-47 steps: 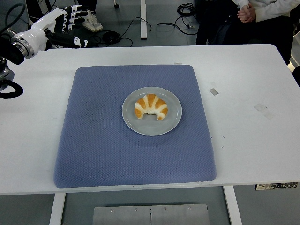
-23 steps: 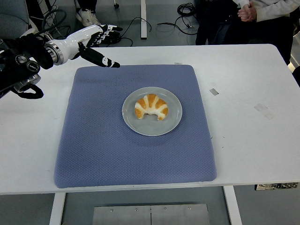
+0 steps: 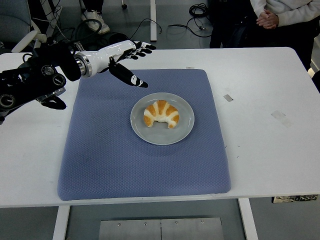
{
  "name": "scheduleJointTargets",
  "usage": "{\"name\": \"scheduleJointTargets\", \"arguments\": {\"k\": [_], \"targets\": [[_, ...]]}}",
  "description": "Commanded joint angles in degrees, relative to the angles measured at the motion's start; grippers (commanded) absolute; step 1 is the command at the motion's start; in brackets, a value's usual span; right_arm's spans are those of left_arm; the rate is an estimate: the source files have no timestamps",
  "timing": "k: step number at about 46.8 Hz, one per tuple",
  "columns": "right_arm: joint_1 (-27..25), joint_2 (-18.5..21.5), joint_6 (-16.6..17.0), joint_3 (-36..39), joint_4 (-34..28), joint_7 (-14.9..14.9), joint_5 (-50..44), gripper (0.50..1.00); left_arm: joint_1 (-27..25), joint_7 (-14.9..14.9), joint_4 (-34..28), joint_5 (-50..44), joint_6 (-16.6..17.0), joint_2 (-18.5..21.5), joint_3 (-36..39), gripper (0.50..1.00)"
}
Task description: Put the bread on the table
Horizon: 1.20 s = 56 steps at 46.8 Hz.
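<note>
A croissant-shaped bread (image 3: 161, 114) with white stripes lies on a grey round plate (image 3: 185, 127) in the middle of a blue mat (image 3: 110, 160) on the white table (image 3: 265, 150). My left hand (image 3: 131, 61) reaches in from the left, above the mat's far left part. Its fingers are spread and hold nothing. The thumb (image 3: 131, 79) points toward the plate, still short of the bread. The right arm is out of view.
A person stands behind the table's far right corner, hands (image 3: 268, 19) clasped. Bits of tape (image 3: 228, 97) lie on the table right of the mat. Cables lie on the floor beyond the far edge.
My left arm has swung in from the far left corner toward the plate, moving right and nearer. The hand stays open. The bread and plate have not moved.
</note>
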Motion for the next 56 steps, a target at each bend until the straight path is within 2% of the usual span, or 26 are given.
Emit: {"name": "scheduleJointTargets", "arguments": {"k": [1, 10, 15, 28, 35, 49, 56], "targets": [[0.01, 0.00, 0.00, 0.00, 0.00, 0.00, 0.01, 1.000, 0.41, 0.20, -0.19, 0.47, -0.03, -0.38, 0.16, 0.936], [-0.08, 0.00, 0.00, 0.00, 0.00, 0.00, 0.01, 1.000, 0.23, 3.54, -2.92, 5.22, 0.06, -1.61, 0.16, 0.934], [0.01, 0.00, 0.00, 0.00, 0.00, 0.00, 0.01, 1.000, 0.32, 3.71, -3.10, 5.66, 0.67, -1.87, 0.16, 0.933], [0.01, 0.00, 0.00, 0.00, 0.00, 0.00, -0.08, 1.000, 0.32, 3.71, -3.45, 5.75, 6.21, -2.31, 4.73, 0.933], [-0.08, 0.00, 0.00, 0.00, 0.00, 0.00, -0.08, 1.000, 0.67, 3.71, -6.25, 5.83, 8.05, -2.22, 4.81, 0.933], [-0.08, 0.00, 0.00, 0.00, 0.00, 0.08, 0.01, 1.000, 0.94, 4.68, -7.84, 5.66, 9.02, -2.57, 6.66, 0.931], [0.01, 0.00, 0.00, 0.00, 0.00, 0.00, 0.01, 1.000, 0.94, 5.21, -7.84, 5.75, 12.45, -3.28, 9.99, 0.931]]}}
